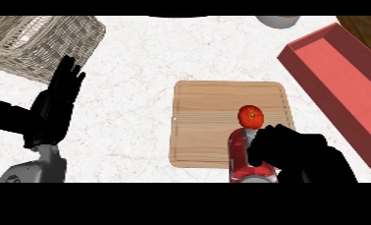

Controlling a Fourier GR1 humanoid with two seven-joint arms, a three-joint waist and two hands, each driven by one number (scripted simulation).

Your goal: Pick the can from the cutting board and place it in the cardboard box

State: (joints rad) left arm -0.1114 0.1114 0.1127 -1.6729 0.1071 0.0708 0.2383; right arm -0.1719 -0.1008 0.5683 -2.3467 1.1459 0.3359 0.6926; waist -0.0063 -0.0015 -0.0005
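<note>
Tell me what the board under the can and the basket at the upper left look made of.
The rectangular tan cutting board: apparently matte wood, with fine horizontal grain lines. The beige woven basket: likely wicker or rattan, showing interlaced strands, unglossed.

**Counter layout, clock-face from board**

Cutting board (217, 116) sits centre-right on counter (138, 106). On it: tomato (251, 115) toward 3 o'clock, can (243, 153) just below at 5, overhanging the near edge. Right hand (301, 155) at 5, beside the can. Wicker basket (47, 42) at 10, box (333, 76) at 2, bowl (278, 20) at 1. Left hand (54, 103) at 9, resting.
</note>
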